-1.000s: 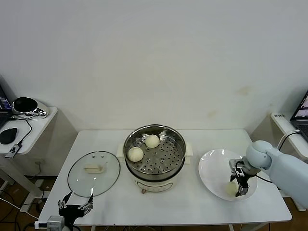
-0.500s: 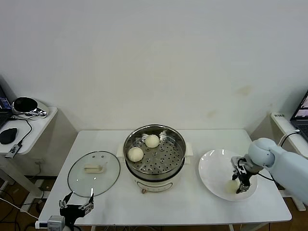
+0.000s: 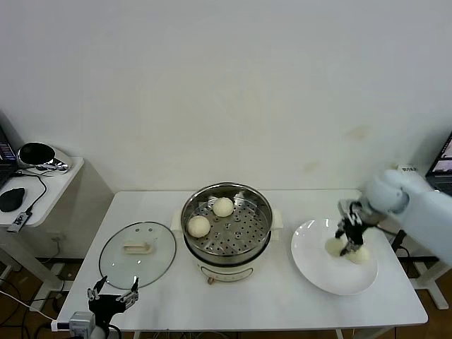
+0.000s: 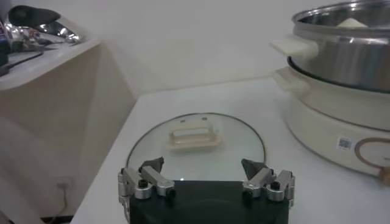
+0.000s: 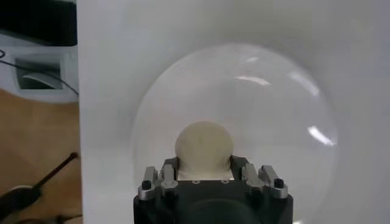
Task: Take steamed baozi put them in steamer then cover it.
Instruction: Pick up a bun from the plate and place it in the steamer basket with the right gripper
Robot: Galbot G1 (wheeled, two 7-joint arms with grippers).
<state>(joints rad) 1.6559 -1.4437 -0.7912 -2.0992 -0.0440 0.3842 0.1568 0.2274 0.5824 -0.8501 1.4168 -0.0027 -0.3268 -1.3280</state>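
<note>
The steel steamer (image 3: pixel 247 244) stands mid-table with two baozi (image 3: pixel 223 206) (image 3: pixel 198 225) on its perforated tray; its wall also shows in the left wrist view (image 4: pixel 341 45). My right gripper (image 3: pixel 345 246) is shut on a third baozi (image 3: pixel 332 245) and holds it above the white plate (image 3: pixel 318 272). In the right wrist view the baozi (image 5: pixel 203 145) sits between the fingers of the right gripper (image 5: pixel 204 165), over the plate (image 5: pixel 274 91). A fourth baozi (image 3: pixel 359 255) lies on the plate. The glass cover (image 3: pixel 137 260) (image 4: pixel 195 155) lies flat, left of the steamer. My left gripper (image 3: pixel 113 295) (image 4: pixel 204 173) waits open at the cover's near edge.
A side table (image 3: pixel 49 176) with a mouse and a shiny object stands at the far left. A laptop (image 3: pixel 441 166) on another stand is at the far right. The white table's front edge (image 3: pixel 240 326) is near the left gripper.
My right gripper has risen from the plate's near part with the baozi in it. A second baozi on the plate has come into view. The left arm has stayed put.
</note>
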